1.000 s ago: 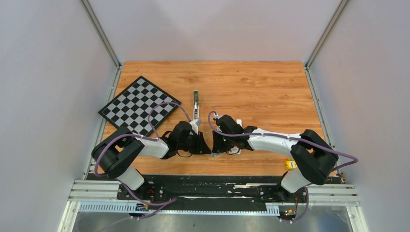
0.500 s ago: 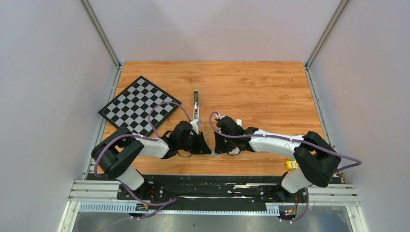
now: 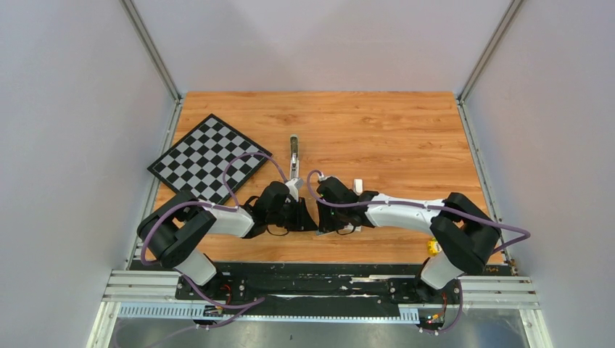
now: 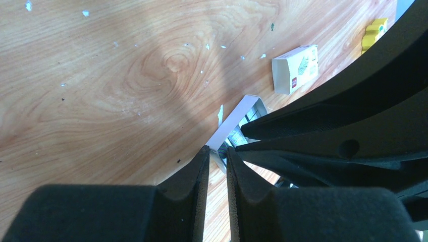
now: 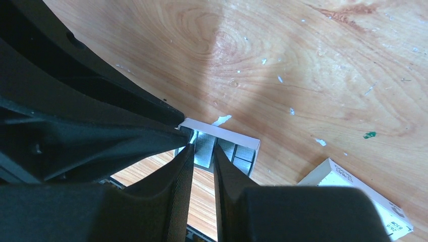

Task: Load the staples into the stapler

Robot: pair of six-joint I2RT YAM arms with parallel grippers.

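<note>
The stapler (image 3: 294,158) lies opened out flat on the wood, beyond both grippers and untouched. A small white tray (image 5: 222,130) holds the silvery staples (image 5: 206,141) near the table's front edge. My right gripper (image 5: 202,145) reaches down into the tray, its fingers closed on either side of one staple strip. My left gripper (image 4: 217,149) is nearly closed, with the tray's (image 4: 237,117) end wall pinched between its tips. From above, the left gripper (image 3: 310,220) and the right gripper (image 3: 324,221) stand tip to tip and hide the tray.
The tray's empty white box sleeve (image 3: 357,185) lies just right of the grippers, also seen as the sleeve (image 4: 295,68). A small yellow block (image 3: 434,247) sits by the right arm's base. A checkerboard (image 3: 210,158) lies at the left. Small paper scraps dot the wood.
The right arm has shifted slightly left, its fingertips staying close against the left gripper. The left arm and the stapler have not moved.
</note>
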